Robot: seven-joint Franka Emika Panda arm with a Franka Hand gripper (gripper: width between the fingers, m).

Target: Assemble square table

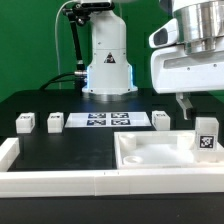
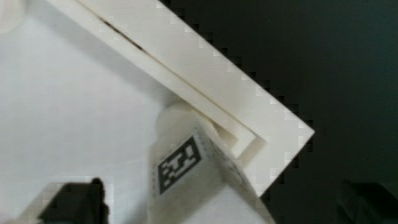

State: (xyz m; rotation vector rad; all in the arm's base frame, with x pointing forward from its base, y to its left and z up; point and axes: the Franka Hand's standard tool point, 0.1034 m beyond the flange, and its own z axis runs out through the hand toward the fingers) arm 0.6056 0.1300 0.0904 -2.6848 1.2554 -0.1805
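Observation:
The square table's white panel (image 1: 150, 152) lies rim-up at the front of the exterior view's right. One tagged white leg (image 1: 205, 135) stands upright in its near right corner. Three more legs lie loose on the black table: two on the left (image 1: 25, 122) (image 1: 55, 122) and one (image 1: 161, 120) beside the marker board. My gripper (image 1: 197, 108) hangs just above the corner leg, open and holding nothing. In the wrist view the leg (image 2: 192, 165) and the panel's rim (image 2: 214, 85) show between my dark fingers (image 2: 71, 205), which stand wide apart on either side of the leg.
The marker board (image 1: 105, 120) lies flat in front of the robot base (image 1: 108, 60). A long white L-shaped rail (image 1: 60, 181) runs along the table's front edge and up its left side.

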